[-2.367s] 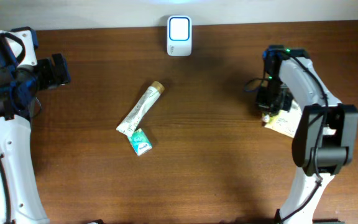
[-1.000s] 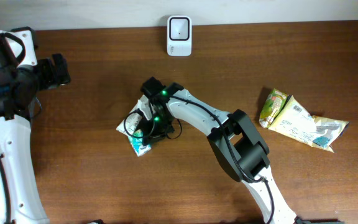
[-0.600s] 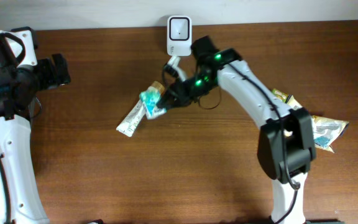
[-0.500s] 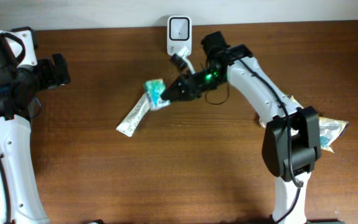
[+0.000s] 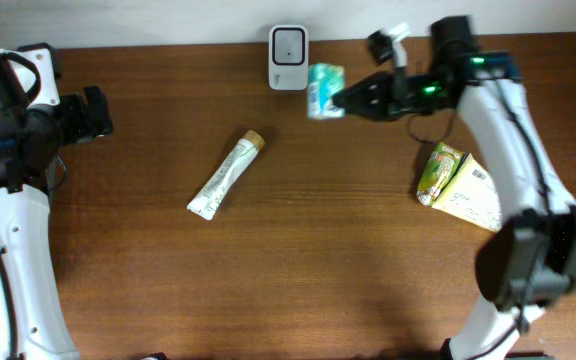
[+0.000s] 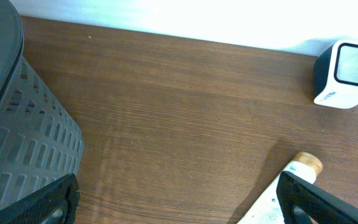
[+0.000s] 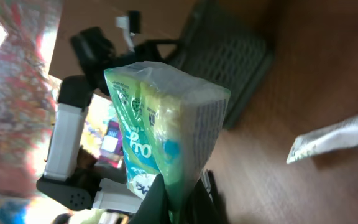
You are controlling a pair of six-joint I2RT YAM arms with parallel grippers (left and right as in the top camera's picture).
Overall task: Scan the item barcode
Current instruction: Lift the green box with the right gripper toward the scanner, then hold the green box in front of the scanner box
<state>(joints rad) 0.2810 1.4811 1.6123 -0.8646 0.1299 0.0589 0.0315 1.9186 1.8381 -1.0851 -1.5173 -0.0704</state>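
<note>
**benchwatcher:** Where's the item, and what are the two hands doing?

**yam_fan:** The right gripper (image 5: 336, 97) is pinched tight on the small green-and-white plastic-wrapped packet (image 5: 323, 88), at the back of the brown wooden table (image 5: 308, 270), just right of the white rounded scanner with the dark face (image 5: 288, 45). In the wrist view the packet (image 7: 166, 130) stands on end between the fingers. Can't spot a barcode on it, though.

**benchwatcher:** And the left one?

**yam_fan:** The left gripper (image 5: 96, 110) sits at the left edge with its fingers spread wide and nothing in them, beside a grey slotted plastic basket (image 6: 17, 137). A white tube with a tan cap (image 5: 226, 176) lies mid-table, and a green snack bag (image 5: 440, 170) lies beside a white-and-yellow pouch (image 5: 473, 195) under the right arm.
</note>
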